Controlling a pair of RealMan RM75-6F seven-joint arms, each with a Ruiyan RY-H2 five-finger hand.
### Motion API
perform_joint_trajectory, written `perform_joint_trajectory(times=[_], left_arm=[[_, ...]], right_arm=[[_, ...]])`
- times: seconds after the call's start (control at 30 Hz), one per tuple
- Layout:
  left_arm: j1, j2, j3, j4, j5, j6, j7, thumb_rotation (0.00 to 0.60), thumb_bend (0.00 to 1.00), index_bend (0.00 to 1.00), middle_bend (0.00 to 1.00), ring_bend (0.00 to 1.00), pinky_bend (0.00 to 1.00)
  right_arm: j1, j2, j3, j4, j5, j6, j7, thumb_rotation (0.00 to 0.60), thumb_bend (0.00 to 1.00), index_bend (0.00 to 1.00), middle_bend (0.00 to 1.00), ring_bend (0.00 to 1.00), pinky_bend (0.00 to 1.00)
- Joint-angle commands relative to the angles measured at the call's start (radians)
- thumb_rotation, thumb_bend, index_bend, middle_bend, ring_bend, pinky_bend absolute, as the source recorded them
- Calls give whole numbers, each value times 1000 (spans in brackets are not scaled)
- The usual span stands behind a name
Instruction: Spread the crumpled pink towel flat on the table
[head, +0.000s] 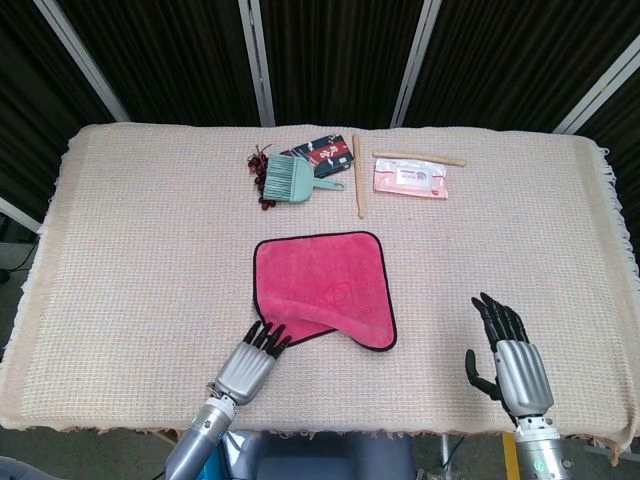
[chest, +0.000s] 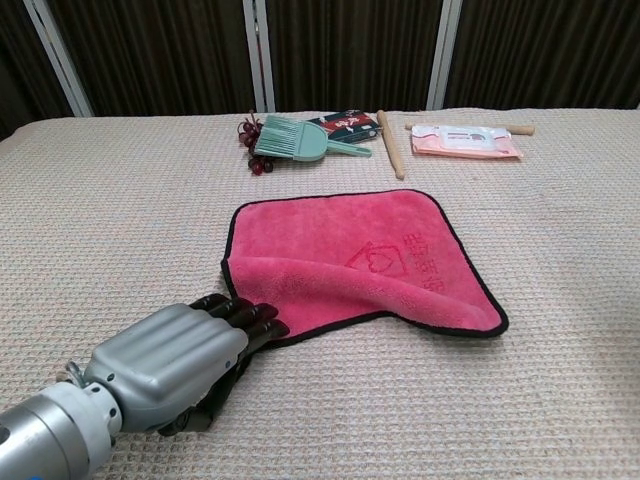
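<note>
The pink towel (head: 325, 285) with a black hem lies near the table's middle, mostly flat. Its near edge is folded up and over, so a raised fold runs along the front of the towel (chest: 340, 250). My left hand (head: 250, 365) sits at the towel's near left corner, back upward, and the fingers of this hand (chest: 170, 365) curl over the hem there and pinch it. The corner itself is hidden beneath them. My right hand (head: 505, 365) hovers at the near right of the table, fingers spread, holding nothing, well apart from the towel.
At the back of the table lie a green brush (head: 290, 180), a dark packet, red beads (head: 260, 160), a wooden stick (head: 358, 175) and a pink wipes pack (head: 410, 180). A beige woven cloth (head: 140, 260) covers the table.
</note>
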Motion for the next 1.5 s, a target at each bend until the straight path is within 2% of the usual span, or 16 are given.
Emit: perform_joint_trajectory(times=[0.03,0.3,0.6,1.37,1.5], left_arm=[[3,21,28,-11,24,3,-14,600,862,99,23,0,0],[22,69,100,-20,94,12,-71,600,863,99,23,0,0],[42,103,151,-19,154,17,-135,600,863,99,23,0,0],[76,173,216,-48,267,26,-202,600,864,99,24,0,0],[83,186,214,-52,281,32,-220,600,811,98,21,0,0]], right_arm=[[-6,0,6,-1,-1,-4,2,600,582,0,0,0,0],[-18,2,17,-5,-13,-21,0,600,583,0,0,0,0],[-32,2,32,-7,-16,-34,-2,600,582,0,0,0,0],[-60,-3,55,-10,-42,-62,-19,600,582,0,0,0,0],[-63,-4,57,-10,-44,-70,-25,600,582,0,0,0,0]])
